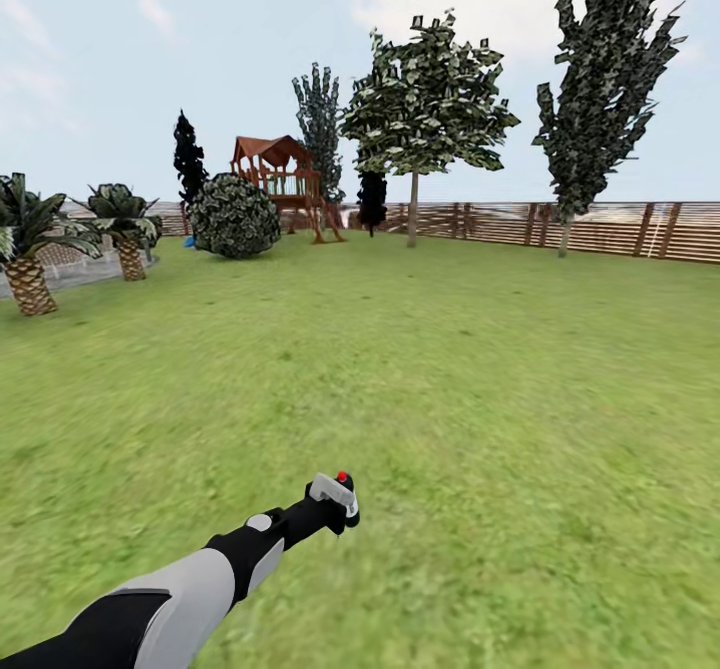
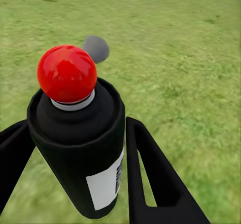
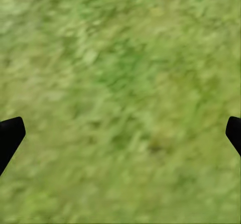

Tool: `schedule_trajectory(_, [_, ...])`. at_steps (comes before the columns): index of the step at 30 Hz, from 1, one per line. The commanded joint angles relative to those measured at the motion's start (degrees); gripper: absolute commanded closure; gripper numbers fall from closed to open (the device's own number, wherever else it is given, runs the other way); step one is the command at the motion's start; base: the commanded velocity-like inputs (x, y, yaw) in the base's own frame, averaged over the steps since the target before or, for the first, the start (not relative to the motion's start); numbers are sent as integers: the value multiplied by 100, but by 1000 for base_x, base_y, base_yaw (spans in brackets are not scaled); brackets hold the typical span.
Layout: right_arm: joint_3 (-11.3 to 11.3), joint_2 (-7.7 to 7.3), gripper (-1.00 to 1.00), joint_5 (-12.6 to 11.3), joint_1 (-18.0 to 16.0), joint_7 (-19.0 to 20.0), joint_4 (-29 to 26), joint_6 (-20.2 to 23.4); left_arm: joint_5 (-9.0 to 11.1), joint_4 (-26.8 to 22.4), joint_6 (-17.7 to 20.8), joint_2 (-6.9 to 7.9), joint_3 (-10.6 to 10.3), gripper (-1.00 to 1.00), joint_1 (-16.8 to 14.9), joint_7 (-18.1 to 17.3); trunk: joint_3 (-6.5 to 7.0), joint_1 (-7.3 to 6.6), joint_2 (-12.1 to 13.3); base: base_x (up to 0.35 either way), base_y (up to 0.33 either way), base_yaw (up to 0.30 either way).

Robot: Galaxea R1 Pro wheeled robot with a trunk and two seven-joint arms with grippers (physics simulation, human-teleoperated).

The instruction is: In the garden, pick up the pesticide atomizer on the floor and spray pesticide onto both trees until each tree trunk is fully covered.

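My left gripper (image 1: 340,511) is stretched out low over the lawn and shut on the pesticide atomizer (image 1: 333,492), a small dark sprayer with a red dot on top. In the left wrist view the atomizer (image 2: 80,133) is a dark can with a white label and a red ball cap, held between the two black fingers (image 2: 150,179). Two trees stand far off by the fence: one tree trunk (image 1: 412,211) is under a broad canopy, and the other tree trunk (image 1: 565,237) is to its right. My right gripper (image 3: 120,133) is open over bare grass.
A brown slat fence (image 1: 600,229) runs along the back. A wooden playset (image 1: 285,184), a round shrub (image 1: 235,216) and dark conifers (image 1: 320,124) stand at the back left, with short palms (image 1: 30,249) at the far left. Open lawn (image 1: 450,369) lies between me and the trees.
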Motion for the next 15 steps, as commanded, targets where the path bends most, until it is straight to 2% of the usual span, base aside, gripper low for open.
schedule_trajectory(1, [0, 0, -100, 0, 0, 0, 0, 0, 4, -1, -1, 0, 10, 100, 0, 6, -8, 0, 0, 347, 0, 0])
schedule_trajectory(15, [0, 0, -100, 0, 0, 0, 0, 0, 5, 1, -1, 0, 10, 100, 0, 7, -87, 0, 0, 347, 0, 0])
